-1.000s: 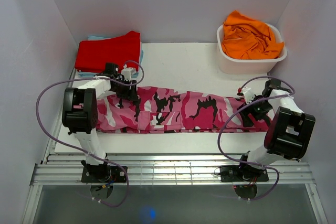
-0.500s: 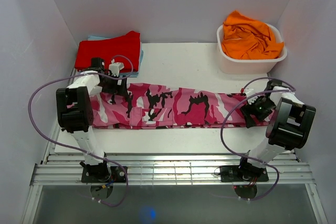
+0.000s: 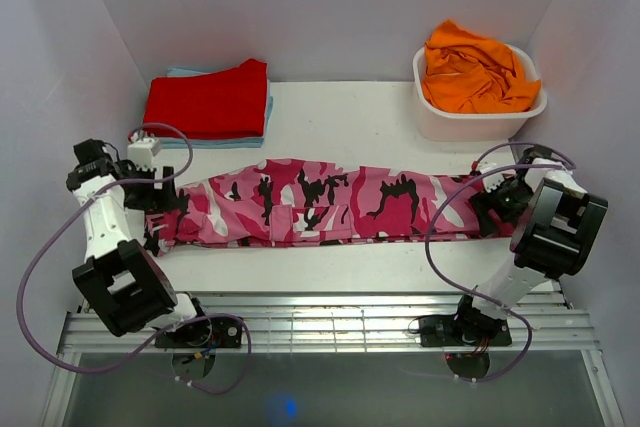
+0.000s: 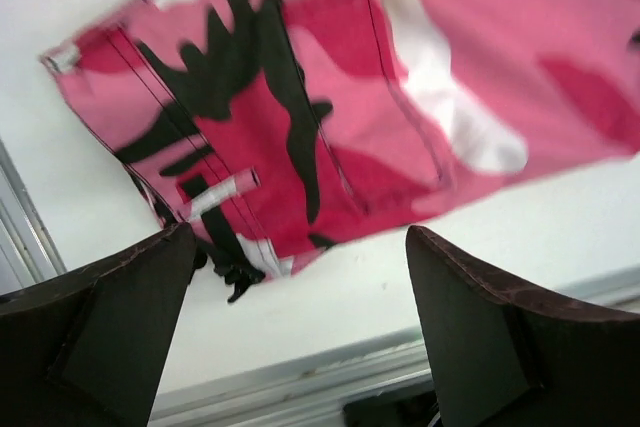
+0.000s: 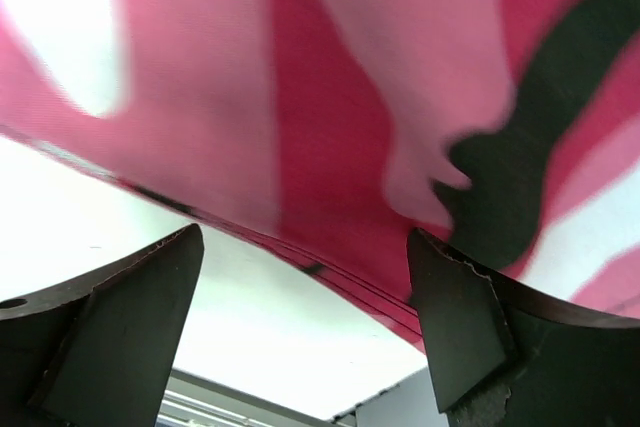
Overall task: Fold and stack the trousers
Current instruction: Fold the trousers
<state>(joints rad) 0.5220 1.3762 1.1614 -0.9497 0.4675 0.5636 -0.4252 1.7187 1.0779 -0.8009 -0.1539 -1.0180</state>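
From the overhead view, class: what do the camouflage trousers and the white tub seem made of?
The trousers look like woven, matte cloth, perhaps cotton: stitched seams and soft creases show. The tub looks like moulded plastic, smooth and faintly glossy, with rounded corners and a rim.

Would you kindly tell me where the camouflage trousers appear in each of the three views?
Top external: the trousers lie lengthwise across the middle of the table.
Left wrist: one end, with a pocket, fills the upper frame.
Right wrist: the fabric fills the top, close up.
Shared landmark: the white table beneath them.
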